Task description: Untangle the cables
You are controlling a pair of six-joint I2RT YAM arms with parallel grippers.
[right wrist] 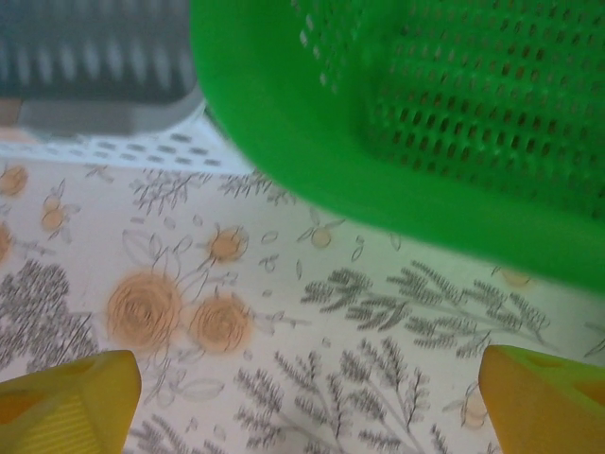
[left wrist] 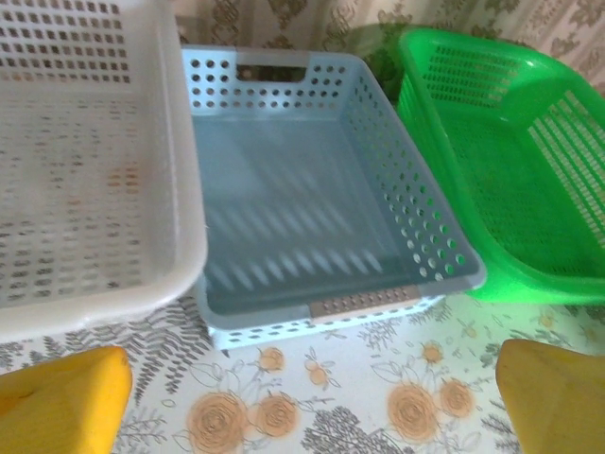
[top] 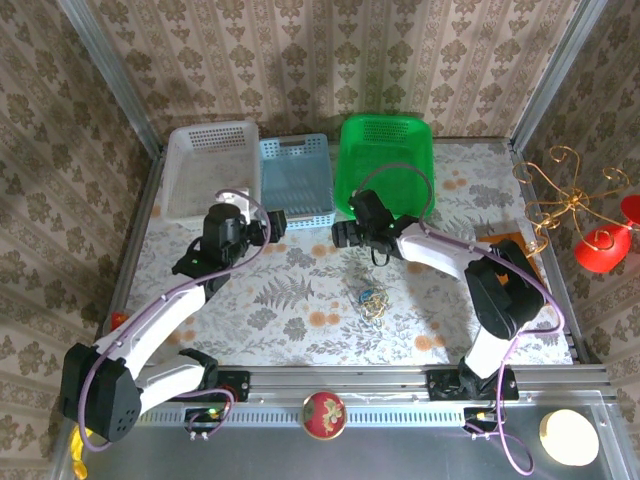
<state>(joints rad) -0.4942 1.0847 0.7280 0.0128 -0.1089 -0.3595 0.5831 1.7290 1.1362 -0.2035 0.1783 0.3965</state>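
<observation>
The cables (top: pixel 372 299) lie as a small tangle of yellow-gold, blue and pale wires on the flowered tablecloth, mid-table. My right gripper (top: pixel 343 235) hovers up and left of the tangle, by the green basket's front edge. In the right wrist view it (right wrist: pixel 307 407) is open, its yellow fingertips (right wrist: pixel 66 402) wide apart over bare cloth. My left gripper (top: pixel 275 222) sits in front of the blue basket. Seen from the left wrist, it (left wrist: pixel 312 407) is open too, with nothing between its fingertips (left wrist: pixel 61 397).
Three baskets line the back: white (top: pixel 210 170), blue (top: pixel 296 178), green (top: pixel 385 160). They also appear as white (left wrist: pixel 184 208), blue (left wrist: pixel 284 189) and green (left wrist: pixel 510 180), and green (right wrist: pixel 378 142) again. A gold wire stand with red ornaments (top: pixel 575 205) stands off the right edge.
</observation>
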